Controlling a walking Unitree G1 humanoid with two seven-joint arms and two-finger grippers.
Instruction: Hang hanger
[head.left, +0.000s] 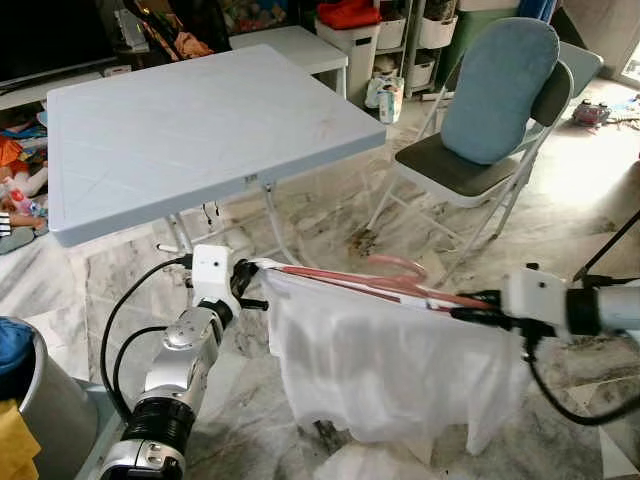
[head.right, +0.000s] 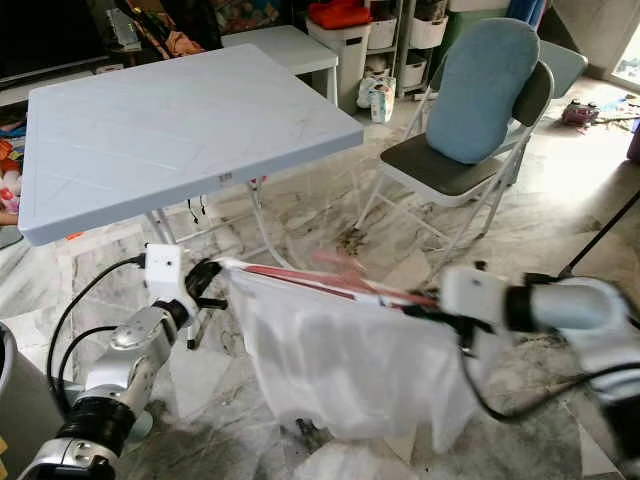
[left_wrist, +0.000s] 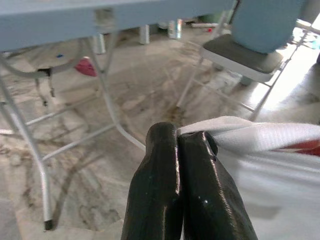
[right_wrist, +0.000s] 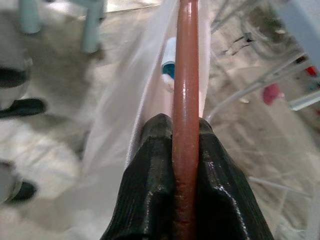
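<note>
A red plastic hanger (head.left: 370, 284) is stretched level between my two arms, with a thin white garment (head.left: 385, 365) draped from it above the marble floor. My left gripper (head.left: 252, 277) is shut on the white cloth at the hanger's left end; in the left wrist view its fingers (left_wrist: 180, 185) pinch the fabric (left_wrist: 260, 150). My right gripper (head.left: 470, 306) is shut on the hanger's red bar at the right end; the right wrist view has that bar (right_wrist: 186, 100) running between the closed fingers (right_wrist: 150, 200). The pink hook (head.left: 400, 264) points away from me, toward the chair.
A light blue folding table (head.left: 200, 130) stands ahead on the left. A grey folding chair with a blue cushion (head.left: 495, 95) stands ahead on the right. A grey bin (head.left: 40, 400) sits at my lower left. Shelves and clutter line the back wall. Shoes (right_wrist: 20, 107) are on the floor.
</note>
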